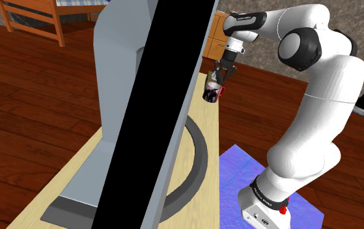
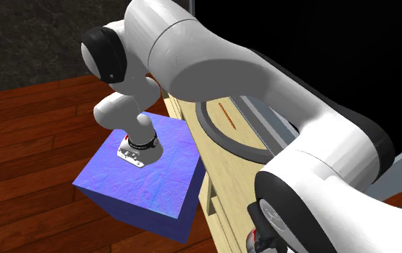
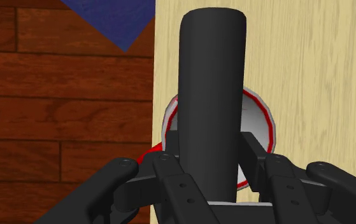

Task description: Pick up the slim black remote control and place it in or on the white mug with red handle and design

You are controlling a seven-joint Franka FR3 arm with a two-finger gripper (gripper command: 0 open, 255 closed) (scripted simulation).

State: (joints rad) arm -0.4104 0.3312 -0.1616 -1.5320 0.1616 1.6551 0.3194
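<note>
My gripper (image 3: 211,145) is shut on the slim black remote (image 3: 211,76), which lies roughly level between the fingers. Directly beneath the remote sits the white mug (image 3: 260,121) with its red rim, and its red handle (image 3: 146,154) juts out toward the table's edge. I cannot tell whether the remote's far end touches the mug. In the shoulder view the gripper (image 1: 223,71) hangs just over the mug (image 1: 211,94), which stands near the far end of the light wooden table (image 1: 76,169).
A large monitor (image 1: 128,84) with a grey back, black screen and curved base ring (image 1: 200,156) takes up most of the table. The blue stand (image 2: 149,172) adjoins the table's side. Dark wood floor (image 3: 62,95) lies past the edge by the mug.
</note>
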